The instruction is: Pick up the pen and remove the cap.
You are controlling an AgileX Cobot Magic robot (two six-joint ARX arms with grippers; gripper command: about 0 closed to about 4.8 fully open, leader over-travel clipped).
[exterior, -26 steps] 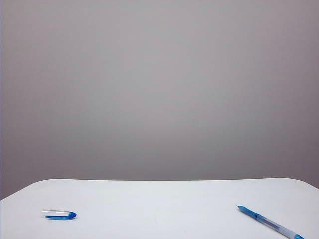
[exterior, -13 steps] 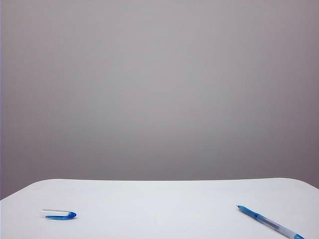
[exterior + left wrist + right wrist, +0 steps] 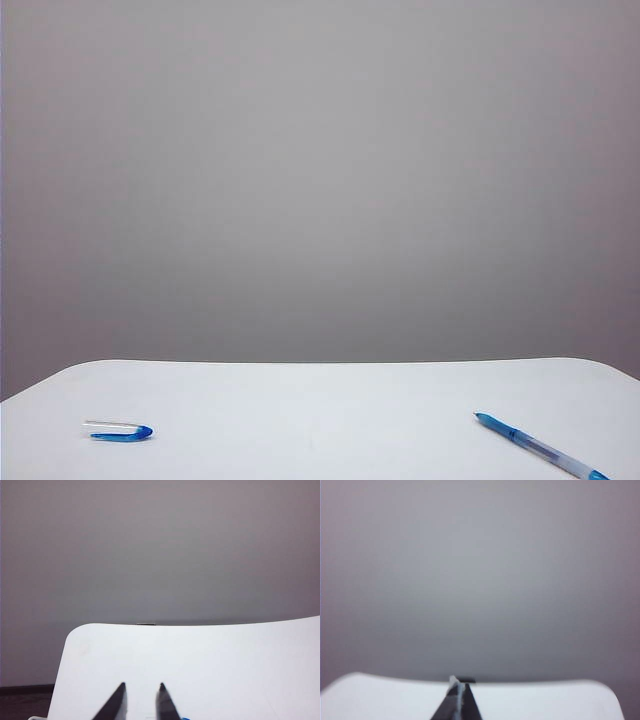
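The pen [image 3: 540, 447], clear barrel with a blue tip, lies at an angle on the white table [image 3: 320, 400] at the front right of the exterior view. Uncapped, it lies far from the cap [image 3: 118, 431], a short clear piece with a blue clip, which rests flat at the front left. Neither gripper shows in the exterior view. In the left wrist view my left gripper [image 3: 141, 686] hovers over the table, its dark tips a little apart with nothing between them. A sliver of blue [image 3: 184, 718] peeks beside one finger. My right gripper [image 3: 457, 682] is shut and empty.
The table's rounded far edge [image 3: 330, 361] meets a plain grey wall. In the left wrist view the table's corner [image 3: 70, 635] drops off to a dark floor. A small dark thing [image 3: 145, 624] sits at the far edge.
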